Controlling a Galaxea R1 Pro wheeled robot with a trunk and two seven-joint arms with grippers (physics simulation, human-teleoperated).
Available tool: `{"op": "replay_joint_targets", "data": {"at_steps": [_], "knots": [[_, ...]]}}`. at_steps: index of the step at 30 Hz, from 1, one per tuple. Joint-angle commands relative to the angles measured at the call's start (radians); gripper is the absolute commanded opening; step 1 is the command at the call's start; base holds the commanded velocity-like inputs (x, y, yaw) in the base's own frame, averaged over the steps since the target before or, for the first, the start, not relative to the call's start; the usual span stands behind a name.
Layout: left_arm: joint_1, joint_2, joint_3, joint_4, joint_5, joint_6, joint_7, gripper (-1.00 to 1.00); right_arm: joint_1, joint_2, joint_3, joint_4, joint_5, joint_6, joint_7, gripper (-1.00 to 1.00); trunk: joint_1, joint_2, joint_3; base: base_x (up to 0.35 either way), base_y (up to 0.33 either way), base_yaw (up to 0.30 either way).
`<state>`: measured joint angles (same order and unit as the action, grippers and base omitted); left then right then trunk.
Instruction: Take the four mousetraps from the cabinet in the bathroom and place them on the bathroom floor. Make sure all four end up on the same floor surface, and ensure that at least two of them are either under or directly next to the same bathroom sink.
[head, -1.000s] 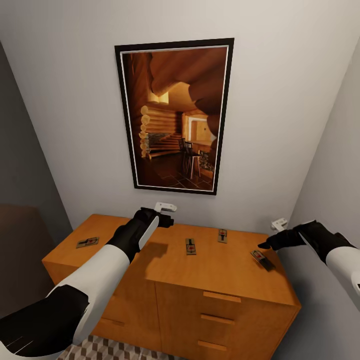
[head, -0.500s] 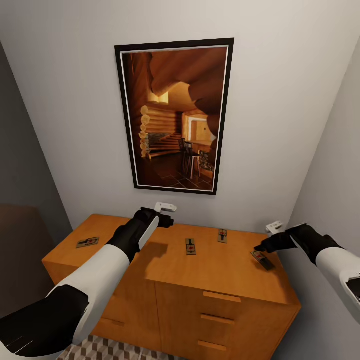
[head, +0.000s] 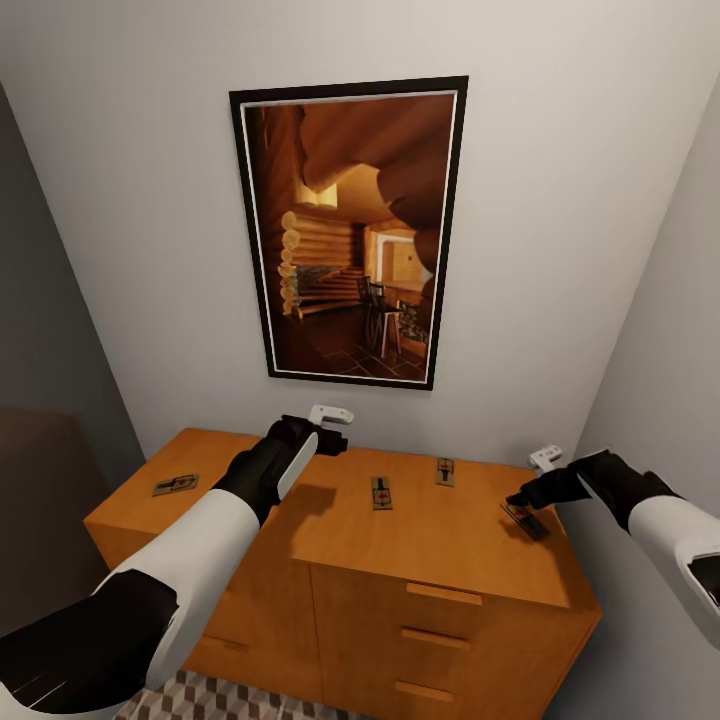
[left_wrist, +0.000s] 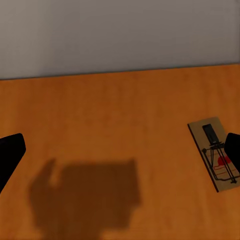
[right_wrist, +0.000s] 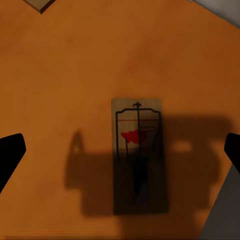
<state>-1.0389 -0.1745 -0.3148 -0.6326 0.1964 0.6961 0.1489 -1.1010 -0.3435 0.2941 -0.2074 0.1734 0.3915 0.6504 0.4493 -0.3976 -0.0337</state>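
Orange cabinet (head: 430, 540) top, four mousetraps (head: 381, 492); right gripper (right_wrist: 120, 150) wide apart above rightmost mousetrap (right_wrist: 138, 155), left gripper (left_wrist: 120, 150) wide too

The cabinet (head: 440, 545) was a warm orange-brown wood, its bar handles the same tone. Four mousetraps lay on its top – tan boards with dark wire and a red spot: one at the left (head: 175, 485), one in the middle (head: 381, 492), one further back (head: 445, 471), one at the right (head: 524, 519), seen close (right_wrist: 137, 150) with a red patch on pale wood. The wall (head: 560, 200) was off-white. A black-framed picture (head: 348, 235) showed amber and brown log walls. Both arms were white with black wrists. A corner of floor (head: 215, 700) showed a brown, beige and white cube pattern.
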Motion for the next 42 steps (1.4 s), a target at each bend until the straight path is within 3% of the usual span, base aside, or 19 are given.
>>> {"op": "replay_joint_targets", "data": {"at_steps": [1,42], "knots": [[-0.001,0.0,-0.003,-0.001,0.011,0.003,0.009,1.0,0.0,0.0,-0.005,0.0,0.01,0.004,0.006,1.0,0.001,-0.002,-0.002,0.0,0.0,0.0],[-0.001,0.0,-0.003,0.0,0.011,0.003,0.009,1.0,0.0,-0.001,-0.003,0.029,0.014,-0.002,0.005,1.0,0.001,-0.002,-0.002,0.0,0.0,0.0]]}}
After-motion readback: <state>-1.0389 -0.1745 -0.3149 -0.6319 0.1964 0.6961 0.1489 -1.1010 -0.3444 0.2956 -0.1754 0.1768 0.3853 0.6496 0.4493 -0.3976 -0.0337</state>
